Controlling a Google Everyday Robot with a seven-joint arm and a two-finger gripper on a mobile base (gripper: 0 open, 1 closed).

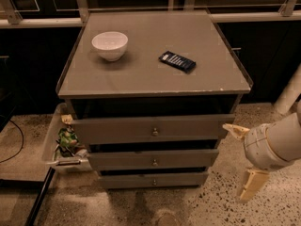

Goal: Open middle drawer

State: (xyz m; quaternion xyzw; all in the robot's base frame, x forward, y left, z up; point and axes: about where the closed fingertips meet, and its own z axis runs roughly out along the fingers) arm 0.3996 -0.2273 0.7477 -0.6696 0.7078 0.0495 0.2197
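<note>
Pincer: the pincer point(233, 163) is seen low at the right, beside the cabinet's right front corner and apart from it; nothing is gripped.
Pincer fingers: the two tan fingers point(249, 184) are spread wide, one pointing up-left toward the cabinet's corner, the other hanging toward the floor.
Middle drawer: the middle drawer point(188, 158) is found between the top drawer and the bottom drawer, its grey front facing forward with a small round knob point(154, 162) at centre; a dark gap is seen above it. It is not touched by the pincer.
Top drawer: the top drawer point(117, 131), the tallest front, is set just under the counter.
Bottom drawer: the bottom drawer point(127, 180), the slimmest front, is placed nearest the floor.
Counter: the grey counter point(150, 79) is occupied by two things, well apart.
Bowl: a white bowl point(109, 44) is stood upright at the back left.
Black object: a flat black object point(177, 61) is laid at an angle, right of the bowl.
Bin: a pale bin point(49, 142) holding wrappers is set against the cabinet's left side.
Floor: a speckled floor point(197, 211) is seen below.
</note>
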